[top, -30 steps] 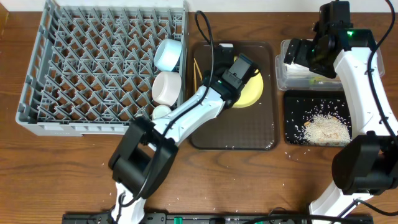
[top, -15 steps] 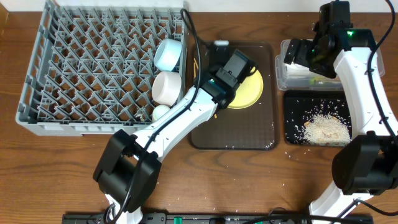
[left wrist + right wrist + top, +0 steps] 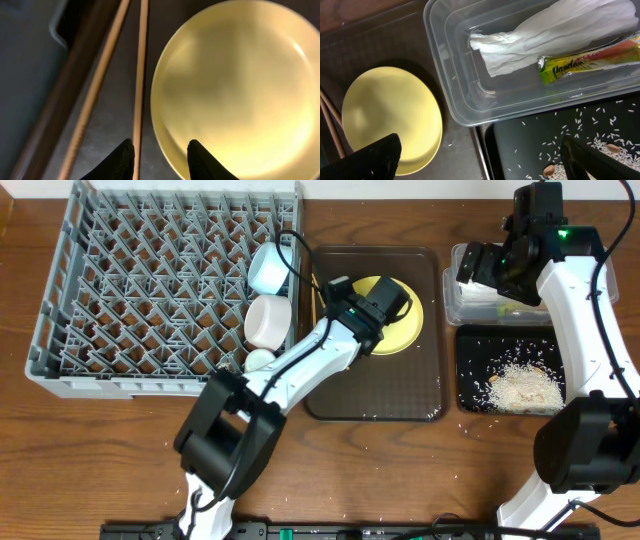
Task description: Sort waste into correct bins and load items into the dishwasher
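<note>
My left gripper (image 3: 372,308) (image 3: 161,161) hangs low over the brown serving tray (image 3: 380,390), open a little and holding nothing. Its left fingertip is beside one of two wooden chopsticks (image 3: 140,75) (image 3: 314,300); its right fingertip is over the rim of the yellow plate (image 3: 235,85) (image 3: 402,322) (image 3: 390,115). My right gripper (image 3: 478,268) (image 3: 485,160) is wide open above the clear tub (image 3: 495,305) (image 3: 470,100), which holds the white napkin (image 3: 545,30) and green-and-yellow wrapper (image 3: 590,57). Rice scraps (image 3: 520,385) (image 3: 600,145) lie in the black tray (image 3: 475,395).
The grey dish rack (image 3: 150,290) fills the left of the table. Along its right edge sit a light-blue bowl (image 3: 270,268), a white bowl (image 3: 268,322) and a small white cup (image 3: 260,360). A few rice grains dot the brown tray and the wood.
The left gripper's jaws have gone from shut to partly open, and its wrist has shifted over the plate's left side beside the chopsticks. The right arm has not moved.
</note>
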Motion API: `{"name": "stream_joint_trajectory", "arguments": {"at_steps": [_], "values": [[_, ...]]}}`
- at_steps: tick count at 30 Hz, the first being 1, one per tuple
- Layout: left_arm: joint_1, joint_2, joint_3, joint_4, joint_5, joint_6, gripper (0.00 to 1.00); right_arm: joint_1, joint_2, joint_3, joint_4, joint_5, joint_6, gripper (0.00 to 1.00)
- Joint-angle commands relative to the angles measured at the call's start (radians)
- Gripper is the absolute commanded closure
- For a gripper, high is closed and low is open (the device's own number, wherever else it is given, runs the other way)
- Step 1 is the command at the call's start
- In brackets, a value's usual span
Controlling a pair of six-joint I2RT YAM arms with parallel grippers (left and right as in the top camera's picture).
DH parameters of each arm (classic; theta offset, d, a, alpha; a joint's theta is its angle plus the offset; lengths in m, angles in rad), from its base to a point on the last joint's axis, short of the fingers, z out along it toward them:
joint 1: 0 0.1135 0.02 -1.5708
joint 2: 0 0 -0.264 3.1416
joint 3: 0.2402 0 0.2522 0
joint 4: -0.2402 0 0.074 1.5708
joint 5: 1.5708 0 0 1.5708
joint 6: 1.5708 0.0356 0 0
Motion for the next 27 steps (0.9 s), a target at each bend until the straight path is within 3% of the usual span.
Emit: {"name": "stream_joint_trajectory", "arguments": {"at_steps": [1,27], "values": [[0.001,0.04,0.001,0.023,0.006,-0.09,0.63,-0.002,-0.019,0.005,0.0,0.006,0.003,0.01],[0.001,0.301,0.001,0.24,0.014,-0.089,0.59,0.001,-0.019,0.005,0.0,0.006,0.003,0.01]]}}
